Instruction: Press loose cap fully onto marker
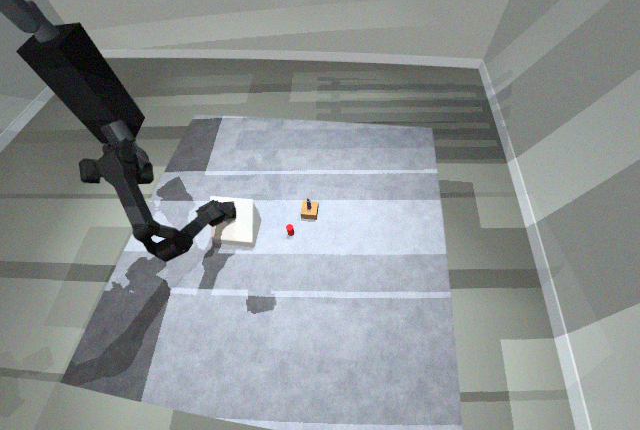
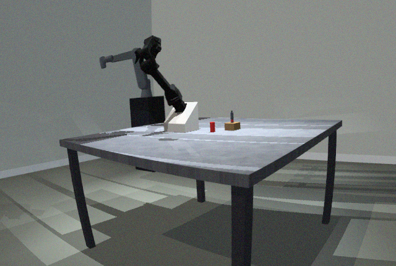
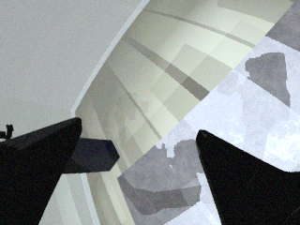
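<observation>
Fingers spread wide, holding nothing; cap (image 1: 290, 229) and marker (image 1: 308, 203) well apart from them.

Cap (image 1: 290, 229) stands apart from holder block (image 1: 309, 211).

1. The top view hangs high above and looks steeply down, from afar, on the whole pale grey square tabletop (image 1: 320, 342).
2. The exterior view stands off at about table height beyond one corner, facing level across the tabletop (image 2: 204, 151) toward the black jointed arm (image 2: 159, 77).
3. The wrist view sits just behind the black jaws, which stand wide apart, and looks past them, close and tilted.
4. All three views share the tabletop (image 3: 250, 119).
</observation>
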{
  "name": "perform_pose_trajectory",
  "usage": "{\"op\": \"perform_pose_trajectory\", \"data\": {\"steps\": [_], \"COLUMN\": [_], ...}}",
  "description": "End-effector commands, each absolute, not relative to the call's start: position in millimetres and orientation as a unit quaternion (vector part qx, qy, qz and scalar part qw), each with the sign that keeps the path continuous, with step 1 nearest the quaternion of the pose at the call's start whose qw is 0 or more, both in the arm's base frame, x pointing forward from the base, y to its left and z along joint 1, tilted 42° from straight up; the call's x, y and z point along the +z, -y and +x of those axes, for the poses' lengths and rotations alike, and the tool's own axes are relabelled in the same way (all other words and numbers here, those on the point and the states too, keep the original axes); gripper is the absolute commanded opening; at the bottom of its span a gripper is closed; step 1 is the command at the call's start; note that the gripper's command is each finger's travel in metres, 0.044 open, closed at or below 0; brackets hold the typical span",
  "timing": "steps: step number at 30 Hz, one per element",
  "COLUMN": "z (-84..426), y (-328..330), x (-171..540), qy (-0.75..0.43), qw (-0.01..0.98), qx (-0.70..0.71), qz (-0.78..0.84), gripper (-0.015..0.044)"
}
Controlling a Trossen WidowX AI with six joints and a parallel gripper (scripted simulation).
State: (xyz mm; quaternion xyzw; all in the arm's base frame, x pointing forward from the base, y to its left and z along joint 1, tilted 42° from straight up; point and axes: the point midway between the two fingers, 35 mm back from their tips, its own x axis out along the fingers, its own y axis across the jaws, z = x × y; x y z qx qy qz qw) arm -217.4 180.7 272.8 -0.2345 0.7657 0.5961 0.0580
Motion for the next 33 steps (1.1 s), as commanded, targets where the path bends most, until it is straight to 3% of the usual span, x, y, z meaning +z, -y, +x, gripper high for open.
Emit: {"op": "perform_pose_trajectory", "data": {"steps": [1,6,7,14,20,27,33], "z": [-215.9,-170.0,-157.4,-55.4,38.5,142.0,205.0], "y": [-182.6,-226.7,-235.0,-267.5,-256.1,-199.0,-119.1], "x": [271.1,228.0,218.3,153.7,106.3,61.6,37.0], "qy": [-0.764,-0.730,-0.721,-0.671,-0.644,-0.623,-0.636], "qw": [0.062,0.173,0.198,0.352,0.446,0.491,0.465], "qx": [0.597,0.621,0.623,0.597,0.534,0.442,0.357], "qz": [-0.234,-0.229,-0.230,-0.264,-0.319,-0.419,-0.503], "gripper": [0.0374,0.0243,0.0238,0.0238,0.0238,0.0238,0.0238]}}
